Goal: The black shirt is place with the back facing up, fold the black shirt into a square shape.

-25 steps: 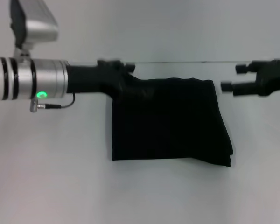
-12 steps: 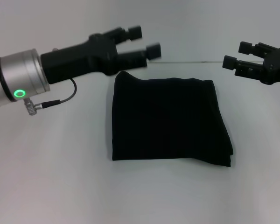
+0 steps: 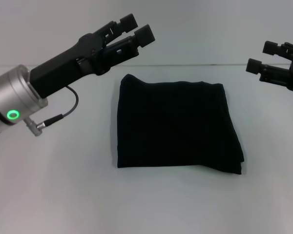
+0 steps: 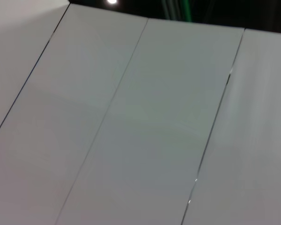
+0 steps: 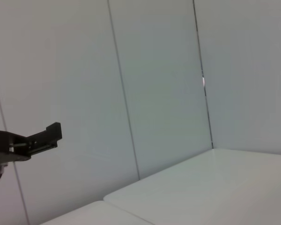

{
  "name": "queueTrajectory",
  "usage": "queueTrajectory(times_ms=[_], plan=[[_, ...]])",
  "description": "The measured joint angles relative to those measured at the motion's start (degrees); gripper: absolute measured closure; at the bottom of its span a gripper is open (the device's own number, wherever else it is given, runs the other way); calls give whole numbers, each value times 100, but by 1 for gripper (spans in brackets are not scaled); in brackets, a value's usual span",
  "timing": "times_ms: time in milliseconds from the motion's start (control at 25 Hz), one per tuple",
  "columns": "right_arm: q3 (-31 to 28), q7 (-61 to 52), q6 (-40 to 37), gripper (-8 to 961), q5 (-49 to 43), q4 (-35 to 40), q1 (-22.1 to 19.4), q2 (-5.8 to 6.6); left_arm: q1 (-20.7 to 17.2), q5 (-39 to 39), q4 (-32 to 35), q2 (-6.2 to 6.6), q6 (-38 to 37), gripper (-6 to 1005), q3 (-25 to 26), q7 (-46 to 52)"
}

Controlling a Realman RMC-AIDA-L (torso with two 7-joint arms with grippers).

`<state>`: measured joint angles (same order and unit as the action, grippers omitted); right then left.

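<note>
The black shirt (image 3: 178, 126) lies flat on the white table as a folded, roughly square block in the middle of the head view. My left gripper (image 3: 137, 28) hangs in the air above and behind the shirt's far left corner, open, with nothing between its fingers. My right gripper (image 3: 261, 56) hovers off the shirt's far right side, also open and empty. Neither gripper touches the fabric. The left wrist view shows wall panels and a dark space with a light above them. In the right wrist view the left gripper (image 5: 42, 136) appears far off against the wall.
The white table (image 3: 49, 185) spreads out on all sides of the shirt. A grey panelled wall (image 4: 145, 122) stands behind the table's far edge (image 3: 210, 64). A cable (image 3: 63, 114) hangs from the left arm's wrist.
My left gripper was well above the shirt's far left corner; it has lifted up and back, open. My right gripper has drifted up and to the right. The shirt has not moved.
</note>
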<state>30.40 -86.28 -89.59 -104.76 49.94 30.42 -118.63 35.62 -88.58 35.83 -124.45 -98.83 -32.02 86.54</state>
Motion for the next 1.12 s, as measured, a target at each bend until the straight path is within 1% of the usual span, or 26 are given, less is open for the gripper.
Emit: queueTrajectory(times_ms=[160, 280, 520, 720, 1120], plan=[[-22, -31, -241, 59, 33, 37, -19, 58, -6, 81, -47, 0, -178, 50, -4, -26], [-54, -61, -323, 59, 26, 48, -25, 78, -2, 61, -53, 0, -174, 50, -13, -69], [-237, -78, -384, 58, 67, 54, -54, 68, 57, 85, -57, 0, -277, 50, -118, -566], [-364, -80, -473, 58, 151, 60, -2, 77, 106, 90, -65, 6, -277, 50, -120, -624], [-385, -6, -487, 58, 460, 11, -3, 76, 275, 127, -137, 34, -341, 49, -269, -738]])
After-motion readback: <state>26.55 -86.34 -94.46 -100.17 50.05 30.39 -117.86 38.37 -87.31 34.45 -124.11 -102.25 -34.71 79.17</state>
